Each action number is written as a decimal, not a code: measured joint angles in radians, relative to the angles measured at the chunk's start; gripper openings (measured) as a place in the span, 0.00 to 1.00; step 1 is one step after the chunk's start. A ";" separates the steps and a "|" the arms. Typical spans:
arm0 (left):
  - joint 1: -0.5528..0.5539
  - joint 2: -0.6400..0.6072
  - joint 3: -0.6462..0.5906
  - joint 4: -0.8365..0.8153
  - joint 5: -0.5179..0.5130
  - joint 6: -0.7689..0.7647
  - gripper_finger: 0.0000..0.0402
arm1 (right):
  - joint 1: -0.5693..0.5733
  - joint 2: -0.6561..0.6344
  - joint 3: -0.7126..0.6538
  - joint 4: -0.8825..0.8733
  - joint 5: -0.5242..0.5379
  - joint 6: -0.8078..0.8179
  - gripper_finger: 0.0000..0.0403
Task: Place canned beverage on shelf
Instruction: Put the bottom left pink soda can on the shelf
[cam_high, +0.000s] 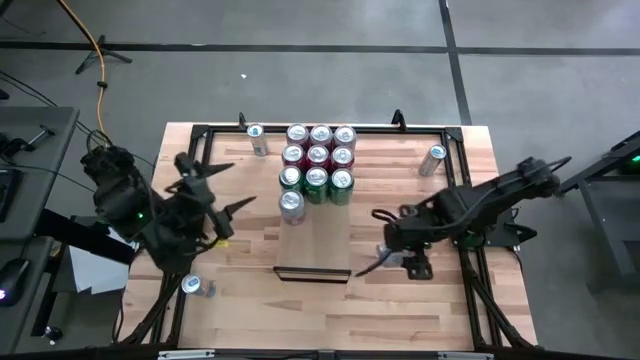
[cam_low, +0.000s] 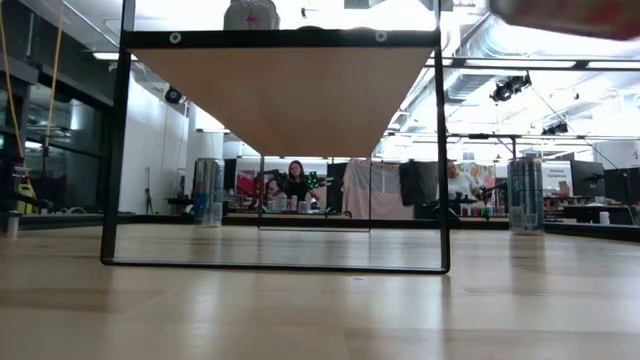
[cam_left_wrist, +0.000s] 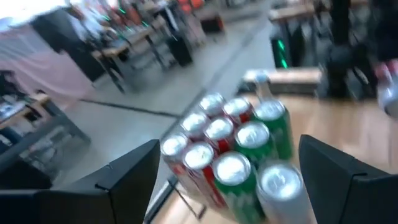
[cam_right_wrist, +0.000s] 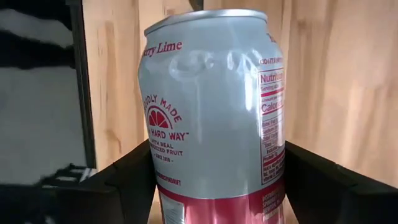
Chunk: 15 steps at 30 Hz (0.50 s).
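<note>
Right end effector (cam_right_wrist: 214, 186) clamped on silver can (cam_right_wrist: 214, 106); left end effector (cam_left_wrist: 224, 180) apart, prob. empty, nr can cluster (cam_left_wrist: 233, 149).

Robotics lab or open workshop hall. Wooden bench (cam_high: 250, 300) on grey concrete floor (cam_high: 300, 80) marked with dark tape lines. Yellow cable (cam_high: 100, 60) hanging from above near bench's far left corner. Desk with computer mouse (cam_high: 15, 272) left of bench. Behind bench: exposed ceiling ducts (cam_low: 480, 40), track lights (cam_low: 510, 88), long worktables, hanging cloths (cam_low: 368, 188), seated person (cam_low: 296, 182) at workstation. Black metal frame (cam_low: 115, 150) mounted on bench.
</note>
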<state>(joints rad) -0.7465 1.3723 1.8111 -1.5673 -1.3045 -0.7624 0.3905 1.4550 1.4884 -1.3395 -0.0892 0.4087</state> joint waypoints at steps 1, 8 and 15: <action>-0.011 0.000 -0.001 -0.005 -0.033 -0.030 0.75 | 0.006 -0.039 -0.055 0.033 -0.001 0.041 0.68; -0.036 -0.045 -0.149 -0.002 -0.093 -0.226 0.75 | 0.016 -0.271 -0.333 0.657 0.114 0.246 0.68; -0.094 -0.130 -0.445 0.101 -0.026 -0.633 0.75 | 0.008 -0.282 -0.425 1.125 0.322 0.077 0.68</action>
<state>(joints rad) -0.8403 1.2424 1.3656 -1.4664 -1.3305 -1.3957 0.3986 1.1732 1.0634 -0.2150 0.2328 0.4860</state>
